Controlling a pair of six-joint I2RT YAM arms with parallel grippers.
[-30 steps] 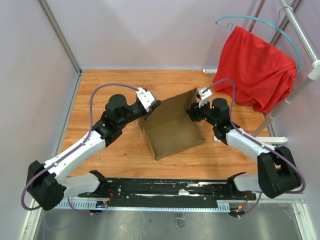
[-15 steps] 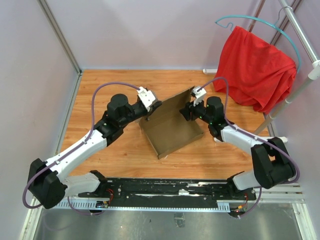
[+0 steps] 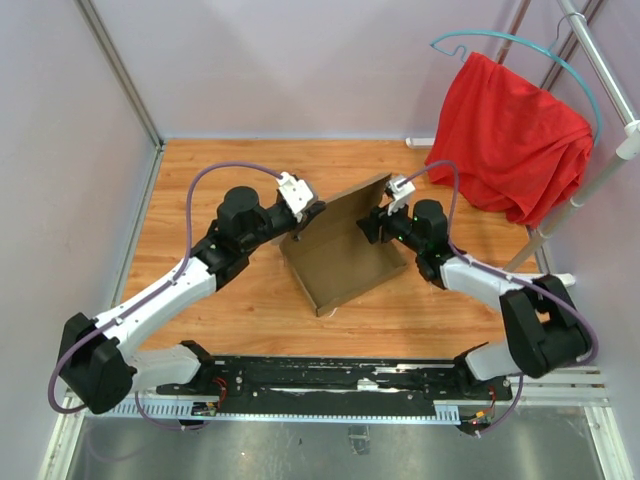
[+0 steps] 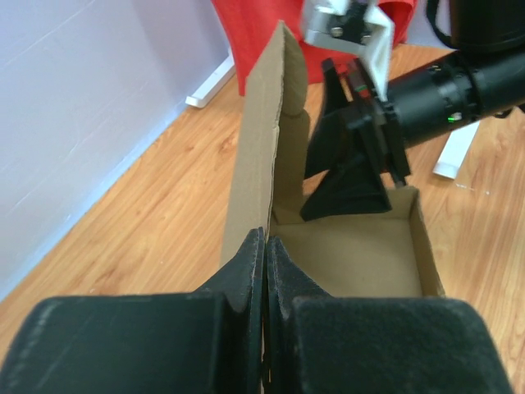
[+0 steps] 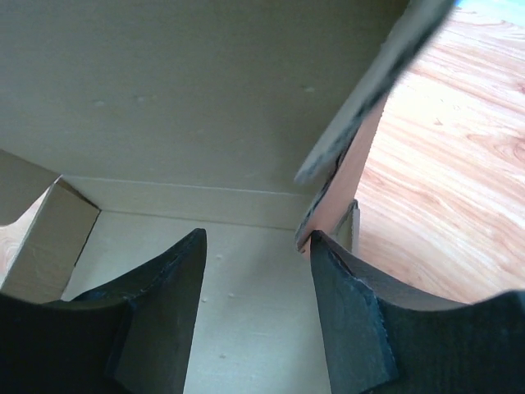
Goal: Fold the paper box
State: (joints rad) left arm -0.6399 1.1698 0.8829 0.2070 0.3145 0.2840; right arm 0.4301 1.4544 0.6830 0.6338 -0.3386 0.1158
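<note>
My left gripper [image 4: 264,271] is pressed together, pinching the top edge of the upright back wall of the paper box [image 3: 345,250], which sits near the middle of the wooden table [image 3: 200,175], a little toward its far edge. My right gripper [image 5: 256,271] has its fingers [image 5: 168,300] spread, reaching into the box's open inside with one side wall's edge just beside the right finger. A red cloth [image 3: 510,140] hangs from a rack past the table's far right corner.

Both arms reach inward, left gripper [image 4: 264,271] pinched closed, right gripper [image 5: 256,271] parted.
</note>
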